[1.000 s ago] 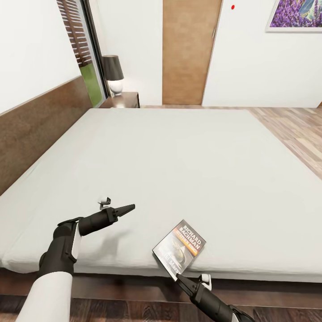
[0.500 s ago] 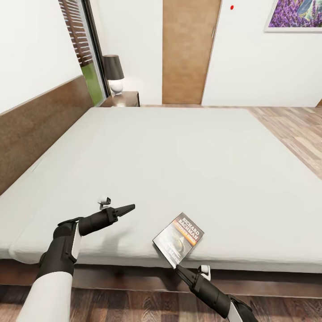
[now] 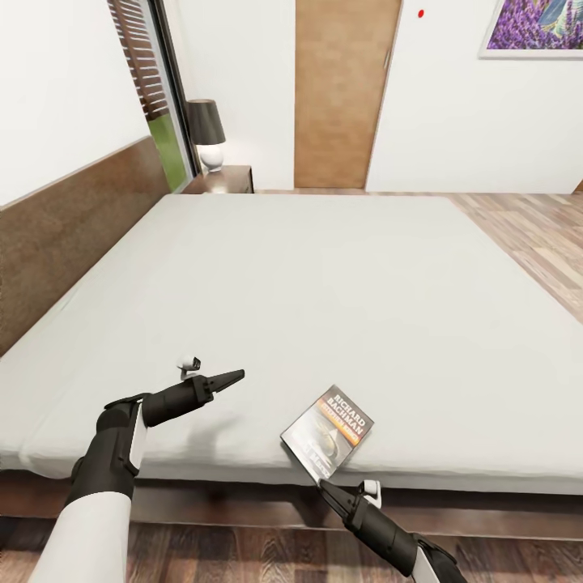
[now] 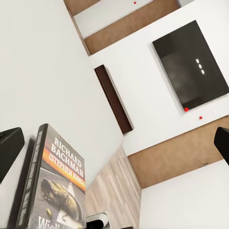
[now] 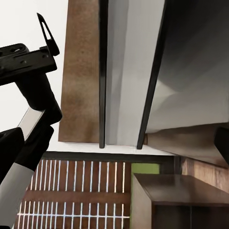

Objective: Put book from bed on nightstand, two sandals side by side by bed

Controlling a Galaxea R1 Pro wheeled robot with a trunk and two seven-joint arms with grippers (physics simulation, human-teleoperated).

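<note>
One book on one bed, two claws, left and right, nearby.

Walls: I see plain white.
Door: brown wood.
Floor: light planks.
Lamp: dark shade.
Picture: purple flowers.

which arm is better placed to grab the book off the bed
Probably the right. Its end effector sits just below the book's near corner at the bed's edge, while the left end effector hovers over bare mattress off to the side.
</note>
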